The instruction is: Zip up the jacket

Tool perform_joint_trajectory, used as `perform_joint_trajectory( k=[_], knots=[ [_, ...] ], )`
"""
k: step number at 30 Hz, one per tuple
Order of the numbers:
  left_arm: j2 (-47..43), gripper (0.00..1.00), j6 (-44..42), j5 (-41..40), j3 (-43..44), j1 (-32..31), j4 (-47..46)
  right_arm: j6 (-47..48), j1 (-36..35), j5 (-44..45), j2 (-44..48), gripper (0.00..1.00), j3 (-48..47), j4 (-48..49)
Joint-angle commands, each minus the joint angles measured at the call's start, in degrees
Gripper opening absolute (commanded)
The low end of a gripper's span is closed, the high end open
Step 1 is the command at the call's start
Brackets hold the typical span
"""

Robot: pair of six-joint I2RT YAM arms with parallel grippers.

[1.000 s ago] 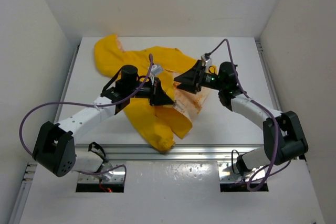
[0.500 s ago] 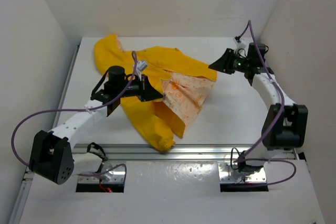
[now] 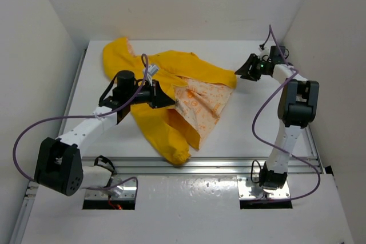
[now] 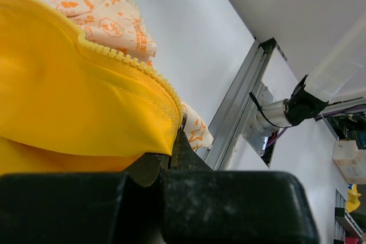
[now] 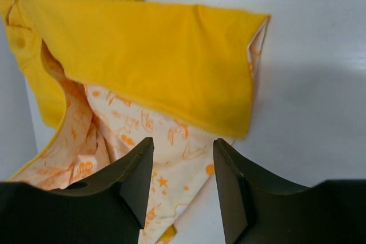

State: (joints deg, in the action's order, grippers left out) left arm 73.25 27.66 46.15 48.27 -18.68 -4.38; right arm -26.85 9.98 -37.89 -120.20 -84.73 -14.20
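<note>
The yellow jacket (image 3: pixel 154 78) lies open on the white table, its cream orange-printed lining (image 3: pixel 200 102) facing up in the middle. My left gripper (image 3: pixel 173 102) is shut on the jacket's front edge; in the left wrist view the yellow fabric and zipper teeth (image 4: pixel 123 58) sit pinched between the jaws at my left gripper (image 4: pixel 176 141). My right gripper (image 3: pixel 240 71) is open and empty, hovering just right of the jacket's right corner; in the right wrist view my right gripper (image 5: pixel 183 147) frames the lining (image 5: pixel 171 164) below the yellow flap (image 5: pixel 154 55).
The table (image 3: pixel 251 124) has a metal rail (image 3: pixel 217 164) along its near edge and white walls on three sides. The jacket's hood (image 3: pixel 117 55) lies at the far left. Purple cables loop beside both arms.
My right arm has swung further out to the far right, its gripper staying near the jacket's right corner. My left gripper keeps its hold and has barely moved.
</note>
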Motion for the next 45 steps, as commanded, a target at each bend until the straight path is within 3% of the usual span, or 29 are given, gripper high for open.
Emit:
perform_joint_trajectory(
  k=[1,8,22,27,31,34,36,45],
  knots=[
    [0.2,0.0,-0.3,1.0,2.6,0.9,-2.1,0.8,0.3,2.6,-2.4,0.47,-5.6,0.6],
    [1.9,0.0,0.7,1.0,3.1,1.5,-3.2,1.3,0.2,4.8,-9.6,0.38,-12.6,-0.5],
    [4.2,0.0,1.3,1.5,4.2,2.0,-3.2,0.4,-0.8,1.0,-16.1,0.39,-15.5,2.0],
    [4.2,0.0,1.3,1.5,4.2,2.0,-3.2,-0.8,-1.8,-1.1,-16.6,0.29,-14.7,2.5],
    [4.7,0.0,1.3,1.5,4.2,2.0,-3.2,-1.5,-1.6,-3.9,-14.5,0.12,-10.8,2.9],
    [4.7,0.0,1.3,1.5,4.2,2.0,-3.2,-2.0,-1.2,-5.1,-13.7,0.05,-9.1,3.7],
    [5.2,0.0,1.3,2.0,4.2,2.0,-3.2,-5.3,-0.5,-7.5,-12.7,0.0,-7.7,4.8],
    [4.1,0.0,1.3,2.0,4.2,2.0,-2.6,-32.3,4.3,-17.1,0.9,0.0,11.0,29.4]
  ],
)
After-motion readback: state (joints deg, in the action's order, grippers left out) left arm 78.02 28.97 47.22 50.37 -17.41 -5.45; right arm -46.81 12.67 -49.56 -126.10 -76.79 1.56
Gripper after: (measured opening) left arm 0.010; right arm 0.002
